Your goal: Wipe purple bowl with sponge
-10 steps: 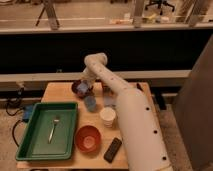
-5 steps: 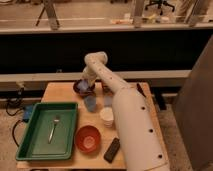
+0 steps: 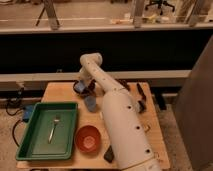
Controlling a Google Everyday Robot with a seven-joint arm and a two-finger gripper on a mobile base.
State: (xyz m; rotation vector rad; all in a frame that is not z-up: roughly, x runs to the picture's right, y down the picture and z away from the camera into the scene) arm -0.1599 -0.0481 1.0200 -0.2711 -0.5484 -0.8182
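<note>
The purple bowl (image 3: 86, 90) sits at the back of the wooden table (image 3: 60, 92), left of the middle, largely covered by my arm. My gripper (image 3: 81, 86) reaches down from the bent white arm (image 3: 91, 64) into the bowl. It is shut on the light blue sponge (image 3: 79, 88), which rests at the bowl's left side.
A blue-grey cup (image 3: 90, 103) stands just in front of the purple bowl. An orange-red bowl (image 3: 88, 138) is at the front. A green tray (image 3: 37, 140) with a fork (image 3: 53, 128) fills the left. Dark objects lie at the right (image 3: 140, 98) and at the front (image 3: 109, 155).
My gripper with the sponge has shifted slightly left and back over the purple bowl. The other objects have not moved.
</note>
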